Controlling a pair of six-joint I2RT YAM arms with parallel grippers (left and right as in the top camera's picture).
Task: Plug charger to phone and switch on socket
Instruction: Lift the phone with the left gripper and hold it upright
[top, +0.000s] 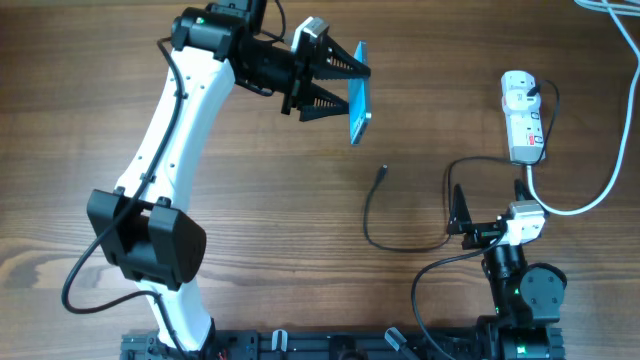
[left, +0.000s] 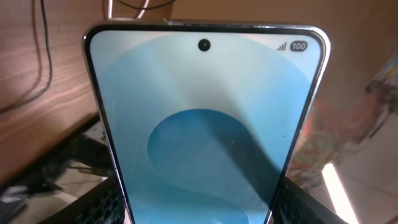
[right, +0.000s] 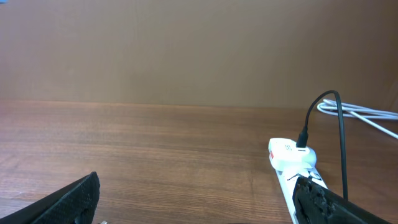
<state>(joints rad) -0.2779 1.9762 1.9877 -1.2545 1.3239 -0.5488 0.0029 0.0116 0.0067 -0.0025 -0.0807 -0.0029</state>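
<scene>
My left gripper (top: 338, 80) is shut on the phone (top: 358, 93) and holds it on edge above the table at the back centre. In the left wrist view the phone's cyan screen (left: 205, 124) fills the frame between my fingers (left: 202, 214). The charger's thin black cable lies on the table with its plug tip (top: 384, 172) free, loops round (top: 372, 235) and runs up to the socket (top: 522, 118), a white power strip at the right. My right gripper (top: 459, 220) is open and empty, left of and below the socket. The right wrist view shows the socket (right: 291, 157) and the black cable (right: 329, 99) beside my open fingers (right: 199, 202).
A thicker white cord (top: 600, 195) runs from the socket off to the right and up past the table's far right edge; it also shows in the right wrist view (right: 364, 115). The wooden table (top: 300, 220) carries the rest.
</scene>
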